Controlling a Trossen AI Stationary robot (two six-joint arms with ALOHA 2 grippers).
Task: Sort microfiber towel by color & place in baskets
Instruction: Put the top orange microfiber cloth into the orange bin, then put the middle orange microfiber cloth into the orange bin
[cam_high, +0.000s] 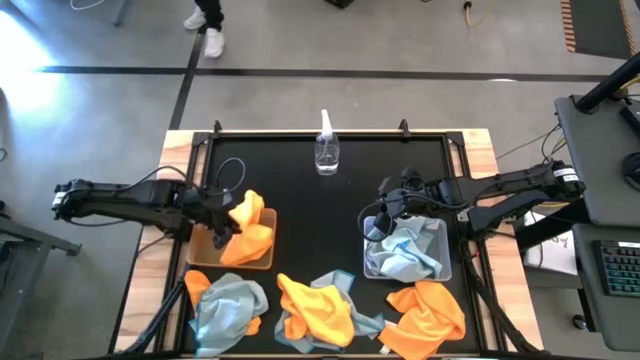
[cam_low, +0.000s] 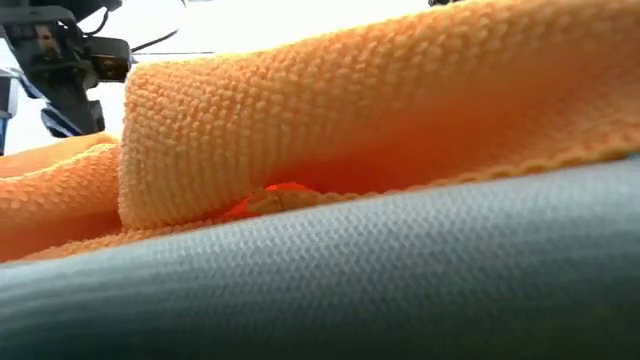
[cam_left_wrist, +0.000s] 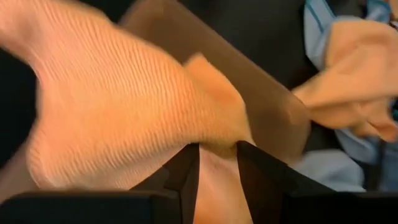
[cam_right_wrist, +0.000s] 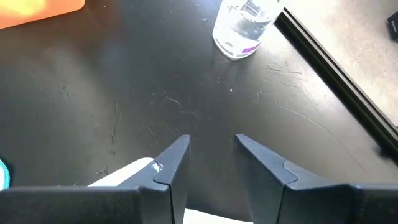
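Note:
My left gripper (cam_high: 221, 220) is over the far left part of the tan basket (cam_high: 200, 252), shut on a bright orange towel (cam_high: 252, 232). In the left wrist view the orange towel (cam_left_wrist: 124, 106) fills the picture ahead of the left gripper (cam_left_wrist: 217, 167). My right gripper (cam_high: 386, 203) is open over the far edge of the clear plastic basket (cam_high: 441, 268), which holds pale blue-grey towels (cam_high: 405, 252). In the right wrist view the right gripper (cam_right_wrist: 211, 158) has mostly black table between its fingers. My left gripper pinches a bunched part of the orange towel (cam_left_wrist: 217, 152) between its two fingers (cam_left_wrist: 186, 171). It comes in from the table's left, slanting down. The rest of the towel spreads away from the fingers, and its lower part (cam_high: 250, 248) lies in the tan basket.
A clear spray bottle (cam_high: 327, 152) stands near the far middle of the table. Along the near edge lie a blue-grey towel with orange (cam_high: 226, 305), an orange towel over a blue-grey one (cam_high: 316, 310) and an orange towel (cam_high: 430, 315). Towels (cam_low: 380, 130) close to the low camera block its view.

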